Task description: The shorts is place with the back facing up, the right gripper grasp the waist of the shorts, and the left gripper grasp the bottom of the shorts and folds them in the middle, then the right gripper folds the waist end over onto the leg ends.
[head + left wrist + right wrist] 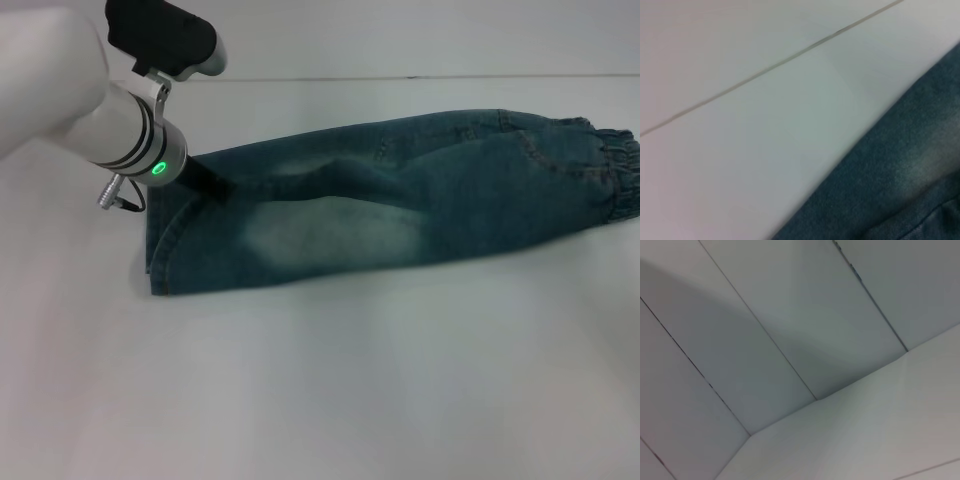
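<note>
Because the shorts (400,195) are denim, I judge them soft and limp but fairly heavy for cloth: they will sag and drag instead of holding a shape, and the thick seams at the hems and the gathered waist are the surest places to pinch without slipping. They lie flat on the white table (320,380), already doubled lengthwise into 1 long band, with the leg ends at my left and the elastic waist (612,170) far off at my right. My left gripper (205,180) is down at the leg end, its dark tip touching the upper edge of the fabric near the hem, and I am pinching the cloth. My left wrist view shows only bare table with the denim edge close alongside. My right gripper is not in the head view at all, and its wrist camera sees only blank panels, so it sits well apart from the waist it must take next.
</note>
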Motion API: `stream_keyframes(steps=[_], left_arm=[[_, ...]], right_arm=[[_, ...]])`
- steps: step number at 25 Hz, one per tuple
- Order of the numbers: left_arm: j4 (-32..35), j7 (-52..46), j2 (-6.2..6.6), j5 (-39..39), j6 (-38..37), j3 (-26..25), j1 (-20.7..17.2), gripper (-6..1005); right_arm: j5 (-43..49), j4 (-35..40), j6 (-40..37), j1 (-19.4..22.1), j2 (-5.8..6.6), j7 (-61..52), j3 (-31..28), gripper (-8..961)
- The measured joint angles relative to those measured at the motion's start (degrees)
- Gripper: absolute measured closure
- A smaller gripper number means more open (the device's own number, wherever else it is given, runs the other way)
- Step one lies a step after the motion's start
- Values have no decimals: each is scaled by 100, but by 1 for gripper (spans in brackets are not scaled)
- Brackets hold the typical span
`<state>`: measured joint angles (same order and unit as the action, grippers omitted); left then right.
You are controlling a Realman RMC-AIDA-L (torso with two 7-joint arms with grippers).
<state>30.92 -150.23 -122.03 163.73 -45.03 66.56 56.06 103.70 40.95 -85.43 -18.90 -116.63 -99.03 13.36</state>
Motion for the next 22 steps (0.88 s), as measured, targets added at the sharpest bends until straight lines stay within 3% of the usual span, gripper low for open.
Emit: stream_keyframes(steps=[1,22], left_arm=[[0,-23,5,0,-10,3,0,953],[278,-334,82,4,17,-10,-85,958]], right_arm=[[0,0,0,-1,0,0,0,12],[-9,0,24,-18,-22,41,0,12]])
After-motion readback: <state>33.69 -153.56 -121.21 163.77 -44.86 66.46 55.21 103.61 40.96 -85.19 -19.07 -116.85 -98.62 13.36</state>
